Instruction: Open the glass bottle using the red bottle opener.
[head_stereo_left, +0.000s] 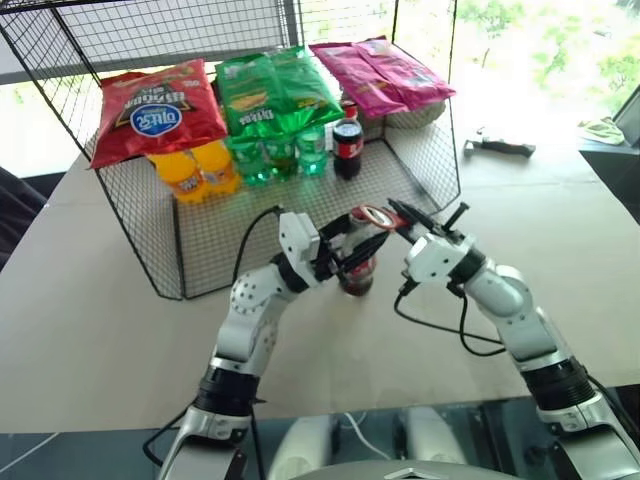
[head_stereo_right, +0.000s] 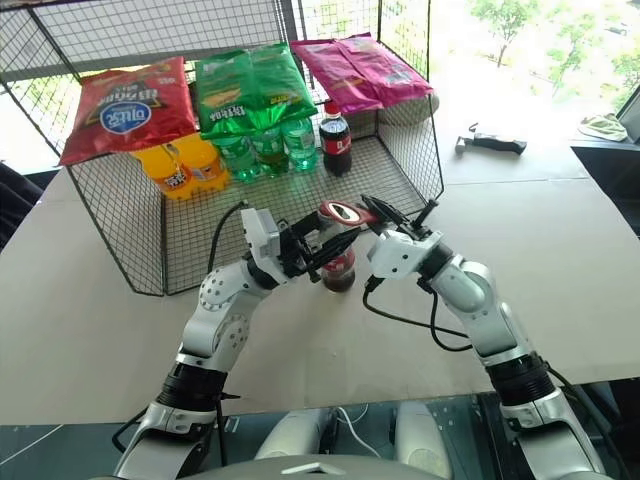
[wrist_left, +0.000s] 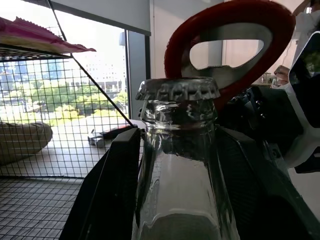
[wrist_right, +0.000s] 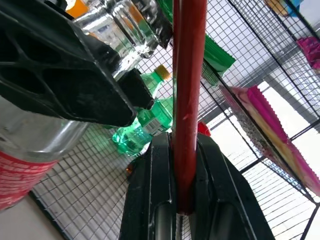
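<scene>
- We see the glass bottle (head_stereo_left: 357, 268) standing upright on the table (head_stereo_left: 90, 330), near its middle, just in front of the open side of a wire basket (head_stereo_left: 150, 250).
- Our left gripper (head_stereo_left: 345, 252) holds the bottle: its two black fingers (wrist_left: 107, 190) sit on either side of the clear neck, jaws pinching the glass below the cap.
- The crimped metal cap (wrist_left: 178, 89) is still on the bottle.
- Our right gripper (head_stereo_left: 400, 222) has its jaws pressed together on the handle of the red bottle opener (head_stereo_left: 376, 217); in the right wrist view the red handle (wrist_right: 189, 85) runs up from between the two fingers.
- The opener's loop head, with its pale inner opening, lies at the top of the bottle; in the left wrist view it stands just behind the cap and looks to touch its far edge.
- Inside the basket, along its back wall, stand orange bottles (head_stereo_left: 195, 170), green bottles (head_stereo_left: 275, 155) and a dark cola bottle (head_stereo_left: 347, 145) with a red cap.
- A red snack bag (head_stereo_left: 160, 108), a green snack bag (head_stereo_left: 275, 90) and a pink snack bag (head_stereo_left: 380, 75) lie across the basket's top.
- A dark tool (head_stereo_left: 500, 148) lies near the table's far right edge, well apart from the bottle.
</scene>
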